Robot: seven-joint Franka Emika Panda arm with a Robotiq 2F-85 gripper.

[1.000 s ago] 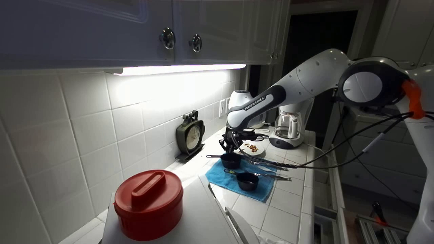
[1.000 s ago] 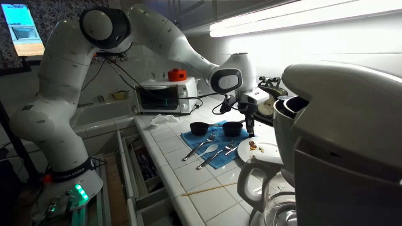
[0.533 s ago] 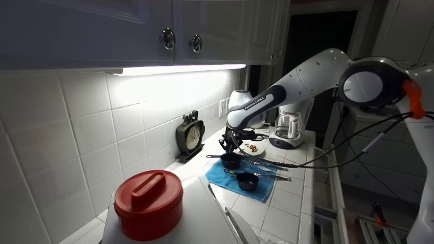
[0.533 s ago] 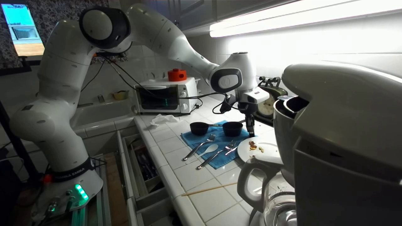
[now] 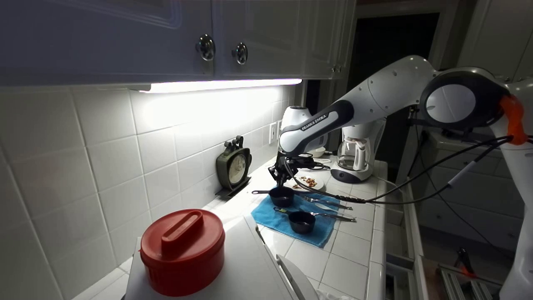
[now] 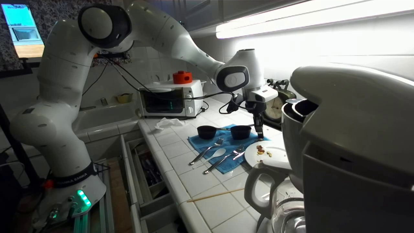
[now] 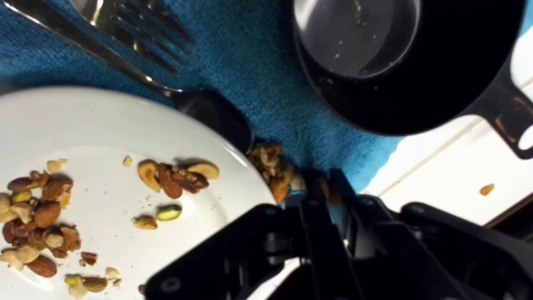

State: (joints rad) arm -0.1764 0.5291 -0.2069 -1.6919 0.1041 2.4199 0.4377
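In the wrist view my gripper [image 7: 325,175] has its fingers nearly together at the plate's edge, with a brown nut [image 7: 331,192] between the tips. Whether blue towel is pinched as well, I cannot tell. Beside the fingers, a clump of nuts [image 7: 270,166] lies against the rim of the white plate [image 7: 125,129], by a dark spoon bowl [image 7: 218,114]. More nuts [image 7: 46,212] are scattered on the plate. The blue towel [image 7: 266,91] carries a black pan [image 7: 449,75] close by. An exterior view puts the gripper [image 6: 260,136] low between that pan [image 6: 241,133] and the plate [image 6: 250,156].
A smaller black pan [image 5: 302,222], a fork [image 6: 207,150] and a white spoon [image 6: 217,153] rest on the towel. A scale [image 5: 235,168] leans by the wall. The coffee maker, glass carafe [image 6: 288,207], toaster oven [image 6: 192,97] and open drawer [image 6: 148,171] surround the counter.
The arm has risen slightly, lifting the gripper a little. Towel, pans and cutlery have shifted slightly with it, towards the right in an exterior view; the plate has stayed put.
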